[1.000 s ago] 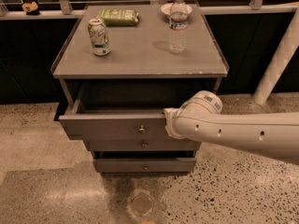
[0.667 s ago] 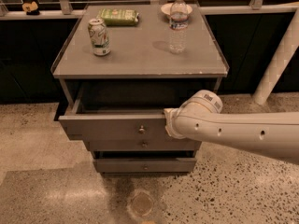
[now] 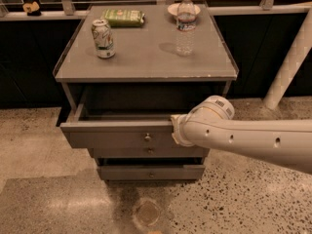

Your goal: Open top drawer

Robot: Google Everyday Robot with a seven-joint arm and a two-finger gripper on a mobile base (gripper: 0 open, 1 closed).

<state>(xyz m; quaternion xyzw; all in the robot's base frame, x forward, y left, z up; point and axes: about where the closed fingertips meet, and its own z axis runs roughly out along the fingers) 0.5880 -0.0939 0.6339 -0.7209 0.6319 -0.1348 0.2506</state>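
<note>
One speckled terrazzo floor [image 3: 39, 145] spreads beneath and around the grey three-drawer cabinet [image 3: 146, 78], which stands in the middle of the view. The cabinet's flat grey counter [image 3: 146, 57] carries four items. A long white robot arm [image 3: 253, 140] reaches in from the cabinet's right side and crosses in front of the top drawer's right end.

The top drawer [image 3: 112, 138], the widest and tallest of the cabinet's grey drawers, stands partly out of the cabinet front, and its dark interior shows under the counter edge. Below it, the shallower middle grey drawer [image 3: 122, 153] and the bottom grey drawer [image 3: 165, 172] both sit further back than the top drawer's front. A white slanted post [image 3: 292, 57] leans beyond the cabinet's right side.

On the counter, a clear plastic water bottle [image 3: 185, 28] stands upright toward the cabinet's front right. A flat green snack packet [image 3: 123, 17] lies at the back left. A white-and-green drinks can [image 3: 103, 38] stands upright left of centre, and a small white bowl [image 3: 171, 9] sits just behind the bottle.

The end effector [image 3: 175, 130] is at the right part of the top drawer's front, by its upper edge, right of that drawer's small round brass-coloured knob [image 3: 147, 137]. It is closed, but the arm's wrist hides it, so I cannot tell whether it is holding the drawer.
</note>
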